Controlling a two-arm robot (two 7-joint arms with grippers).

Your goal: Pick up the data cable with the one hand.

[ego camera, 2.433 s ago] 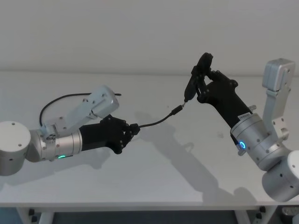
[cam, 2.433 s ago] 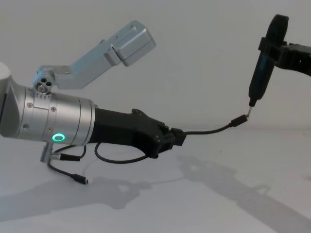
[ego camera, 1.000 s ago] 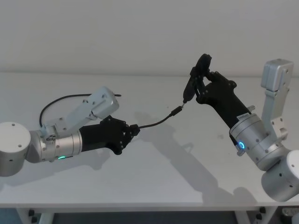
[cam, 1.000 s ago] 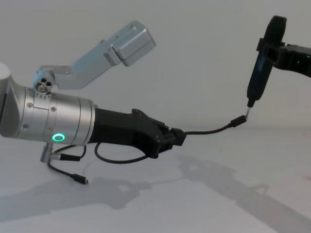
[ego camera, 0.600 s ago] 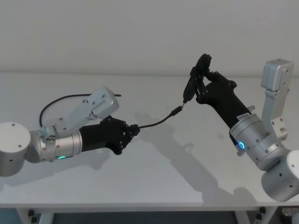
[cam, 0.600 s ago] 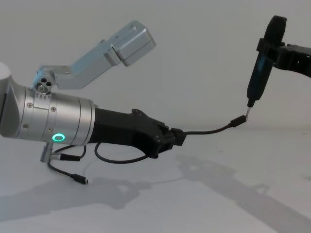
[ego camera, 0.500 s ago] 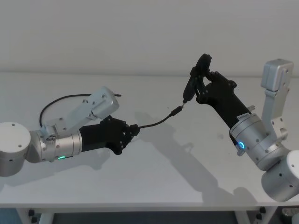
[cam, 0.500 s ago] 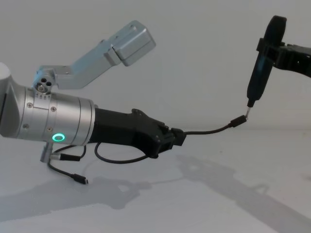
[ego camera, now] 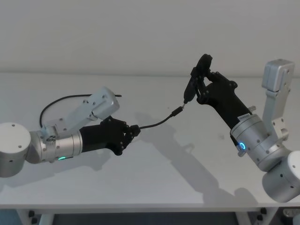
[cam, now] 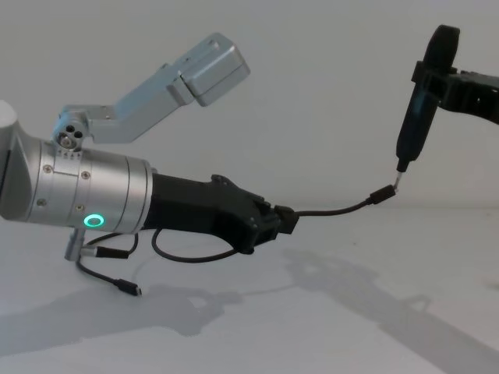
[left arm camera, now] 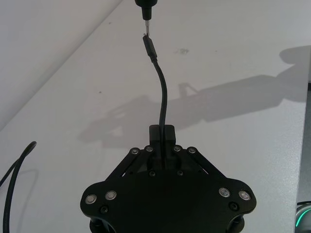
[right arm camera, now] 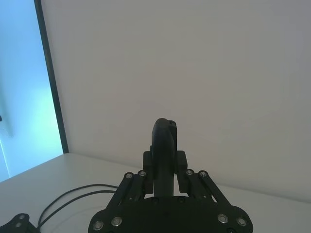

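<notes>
left gripper [ego camera: 134, 130] held above the table [ego camera: 154, 178], fingers pinched tight on the data cable [ego camera: 157, 123] a short way back from one end. in chest view the gripper [cam: 282, 220] sits clear of the surface, w/ its shadow below.

from the closed fingertips [left arm camera: 161, 134] the free stretch of cable [left arm camera: 162, 92] runs straight out ahead of the gripper, rising in a slight curve to its plug [left arm camera: 149, 47]. plug tip sits right at the thin metal tip of a slim black tool [cam: 421, 109]; touching or a hair apart, can't tell. chest view: cable [cam: 335, 208] leaves the gripper near level, then lifts to the plug [cam: 381, 193] just under the tool tip.

behind the gripper the rest of the cable hangs in a loose loop [cam: 187, 255] under the black wrist; other plug [cam: 129, 288] lies low by the table, back under the silver cylinder [cam: 74, 191] w/ green ring. head view: more cable arcs on the table [ego camera: 58, 103] behind the left arm.

right gripper [ego camera: 202, 86] up and well ahead of the left one, across the table, closed on the slim tool [ego camera: 197, 77], tool pointing down toward the plug [ego camera: 177, 111]. right wrist view: tool [right arm camera: 164, 155] gripped between the closed fingers.
</notes>
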